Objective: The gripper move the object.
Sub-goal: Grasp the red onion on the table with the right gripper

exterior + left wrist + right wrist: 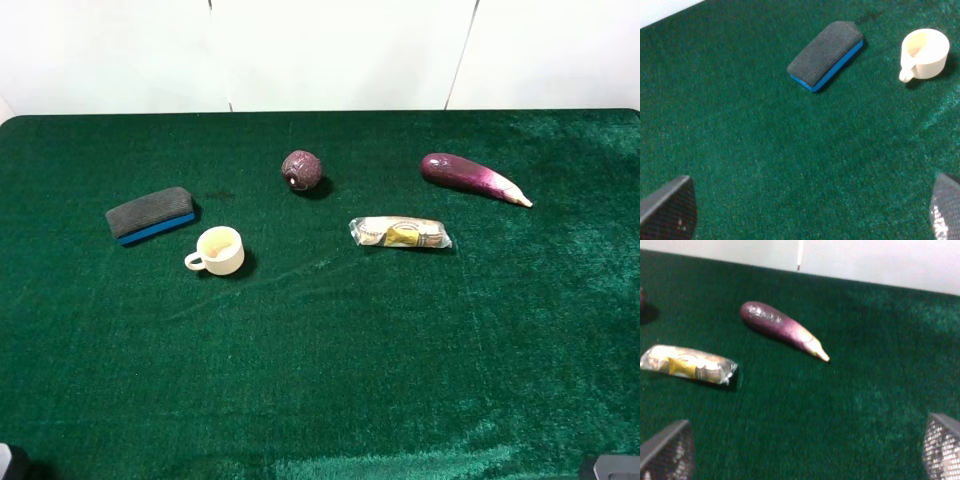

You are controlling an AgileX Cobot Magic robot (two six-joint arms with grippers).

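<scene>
Your task is unstarted: the object (301, 170) sits at 1 o'clock from the cup (218, 250), left gripper (807, 215) and right gripper (805, 452) both spread wide, empty, well apart from it.

The table (320, 380) carries five things, one of each kind: one grooved maroon ball (301, 170), one glossy purple eggplant (470, 177), one cream cup (218, 250), one grey-and-blue eraser (151, 214) and one clear-wrapped packet (401, 233).

Fingers of right end effector (806, 449) spread wide above green desk (865, 390). Purple eggplant (782, 330) near clear-wrapped packet (687, 365), not touching.
</scene>
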